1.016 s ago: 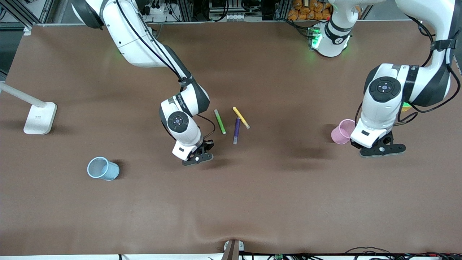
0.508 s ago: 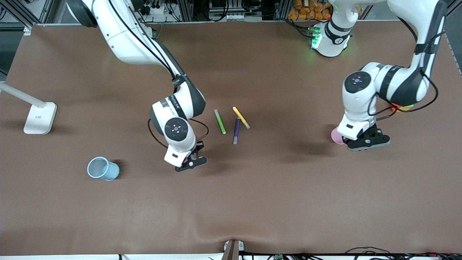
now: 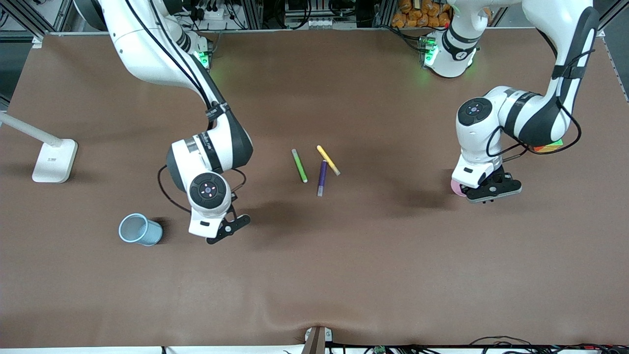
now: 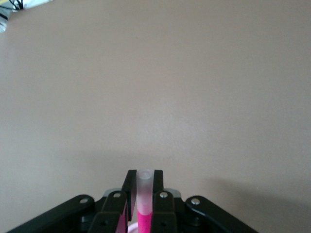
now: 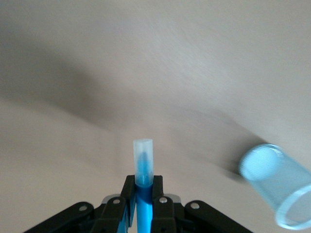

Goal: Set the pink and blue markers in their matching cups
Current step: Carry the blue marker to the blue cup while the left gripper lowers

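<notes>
Brown matting covers the table [image 3: 344, 275]. Reading across the front view from the right arm's end: a white lamp base with a slanted pale stem [image 3: 53, 160] stands near the table edge. Nearer the front camera, a pale light blue translucent plastic cup [image 3: 140, 229] stands upright, rim wider than base. Just beside it, toward the table's middle, the right gripper [image 3: 227, 227] hangs over bare matting, apart from the cup; its jaws pinch the medium blue marker with a pale clear cap [image 5: 144, 184], which the right wrist view shows upright between the black fingers [image 5: 129, 194], cap end protruding past them. The same wrist view shows the blue cup [image 5: 277, 189] off to one side, not under the marker. At the table's middle lie three loose markers: a green marker [image 3: 299, 165], a purple marker [image 3: 322, 178] and a yellow marker [image 3: 328, 160]; the purple one's upper end lies just beside the yellow one, whether touching cannot be told, and the green lies apart. Toward the left arm's end, the left gripper [image 3: 493, 190] is over a pale pink translucent cup [image 3: 457, 187], of which only a sliver of rim shows. Its jaws are clamped on the magenta-pink marker with a pale grey end [image 4: 144, 204], held upright in the left wrist view, the pale end sticking out past the fingertips [image 4: 129, 182].
</notes>
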Motion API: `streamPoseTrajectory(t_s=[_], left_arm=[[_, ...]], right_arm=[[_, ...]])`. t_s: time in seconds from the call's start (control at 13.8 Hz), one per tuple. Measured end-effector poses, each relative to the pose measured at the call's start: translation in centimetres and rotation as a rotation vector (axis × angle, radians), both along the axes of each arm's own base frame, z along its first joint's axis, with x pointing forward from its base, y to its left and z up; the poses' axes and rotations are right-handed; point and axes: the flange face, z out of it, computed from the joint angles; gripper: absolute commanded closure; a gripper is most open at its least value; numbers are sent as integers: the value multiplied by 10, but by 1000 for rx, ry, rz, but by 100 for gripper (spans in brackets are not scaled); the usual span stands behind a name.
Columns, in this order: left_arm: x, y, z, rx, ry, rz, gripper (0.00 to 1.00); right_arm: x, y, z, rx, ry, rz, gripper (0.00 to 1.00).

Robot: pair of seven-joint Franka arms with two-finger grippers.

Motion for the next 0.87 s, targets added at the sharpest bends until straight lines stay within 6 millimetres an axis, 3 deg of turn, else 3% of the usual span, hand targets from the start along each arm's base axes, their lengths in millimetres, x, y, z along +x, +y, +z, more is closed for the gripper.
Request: streamPoseTrajectory(t_s=[0.07, 0.15, 0.22, 0.29, 0.58, 0.87], left_arm=[[-1, -4, -5, -7, 2, 5, 93], [-2, -7, -8, -11, 6, 7, 73], [-3, -9, -11, -13, 9, 5, 28], [-3, -10, -11, -13, 9, 4, 0], [2, -11, 0, -16, -13, 3, 0], [10, -12, 14, -22, -46, 4, 0]], right_arm=[[3, -15, 2, -32, 30, 56, 100], [8, -31, 4, -54, 57, 108, 100], [14, -50, 7, -66, 83, 160, 100], [19, -68, 11, -73, 109, 211, 100], [33, -119, 24, -148, 186, 384, 100], [38, -131, 33, -303, 208, 470, 100]])
